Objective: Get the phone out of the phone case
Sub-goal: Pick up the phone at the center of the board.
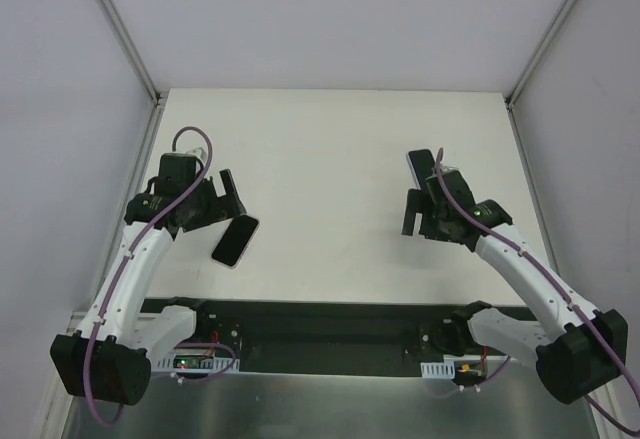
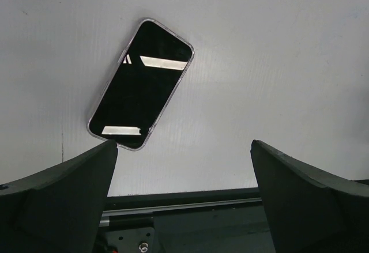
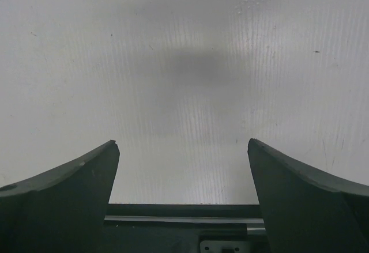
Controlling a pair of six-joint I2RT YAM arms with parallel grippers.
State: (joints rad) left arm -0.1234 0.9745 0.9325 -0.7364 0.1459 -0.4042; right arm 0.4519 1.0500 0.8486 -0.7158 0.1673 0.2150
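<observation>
While left gripper [image 2: 181,144] and right gripper [image 3: 181,143] gape empty | phone [image 1: 235,241] screen-up, 5 o'clock of left gripper | case [image 1: 420,164] 12 o'clock of right gripper

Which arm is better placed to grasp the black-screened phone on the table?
Left. The left end effector, open, hangs just beside the phone; the right end effector, also open, faces only bare table.

The right tool [image 3: 183,143] stands with jaws wide apart. Beyond the tool lies the white ribbed counter [image 3: 86,45], carrying a faint grey shadow [image 3: 193,68]. A dark rail [image 3: 184,211] runs beneath the tool.
</observation>
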